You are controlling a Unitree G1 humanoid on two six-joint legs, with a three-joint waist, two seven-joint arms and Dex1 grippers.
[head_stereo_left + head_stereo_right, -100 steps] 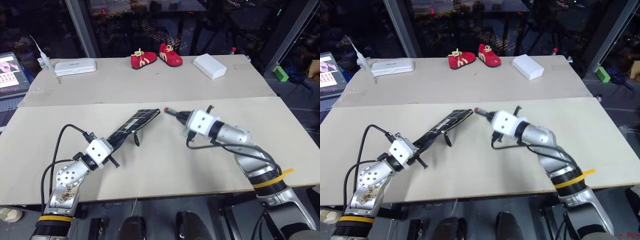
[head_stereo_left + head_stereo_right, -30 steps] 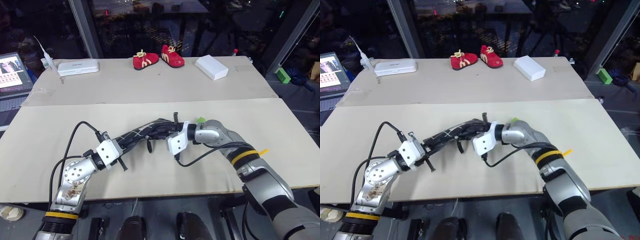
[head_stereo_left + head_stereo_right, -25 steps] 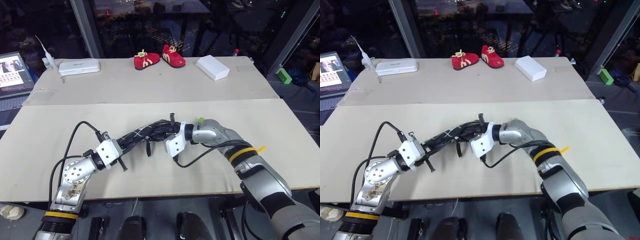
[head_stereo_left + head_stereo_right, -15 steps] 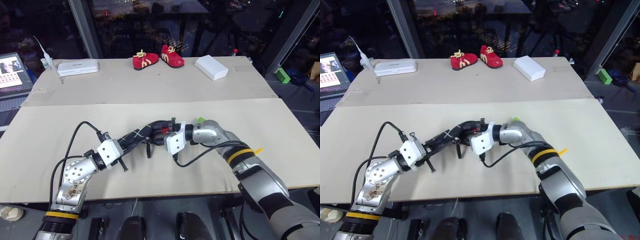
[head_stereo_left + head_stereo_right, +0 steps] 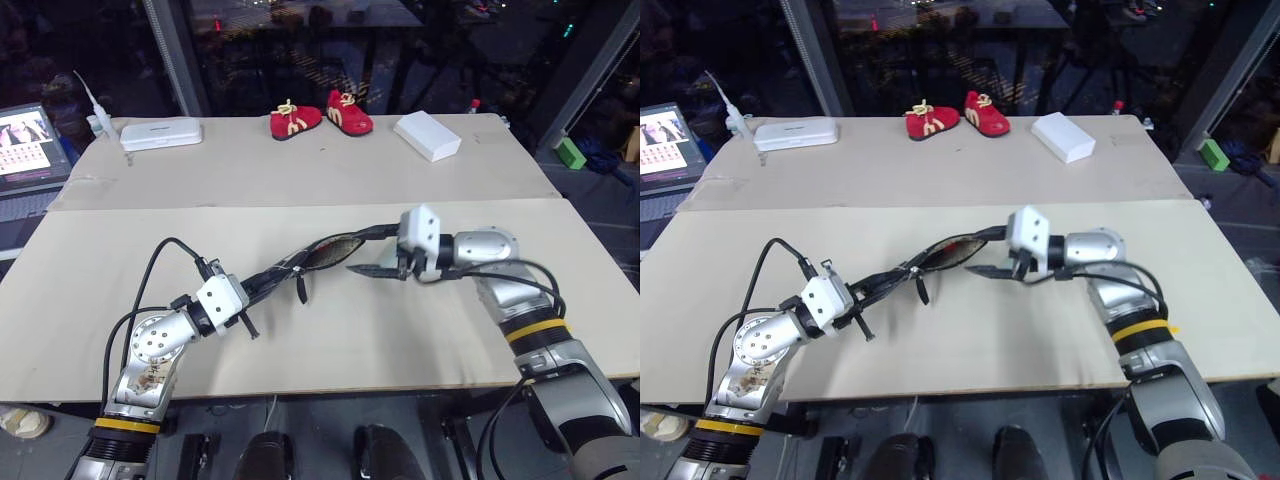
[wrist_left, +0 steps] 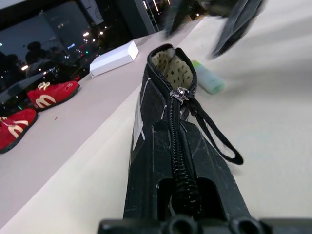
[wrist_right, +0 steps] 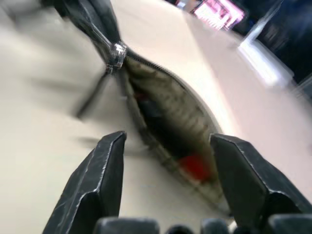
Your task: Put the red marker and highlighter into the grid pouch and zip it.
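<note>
While the grid pouch (image 5: 318, 258) is held up over the table (image 5: 150, 240) with its mouth open, the red marker (image 7: 195, 166) lies inside. The highlighter (image 6: 207, 80) rests on the table beside it. The left gripper (image 5: 246, 296) is clamped on the pouch's end; the right gripper (image 5: 372, 269) has its jaws spread, empty.

Robot lab at night, cardboard-topped table (image 5: 300, 180), laptop (image 5: 30, 145), dark windows (image 5: 280, 50)

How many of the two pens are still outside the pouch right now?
1. The highlighter lies on the table just beyond the grid pouch, near its open end. The red marker is already inside; its red end shows through the opening.
</note>
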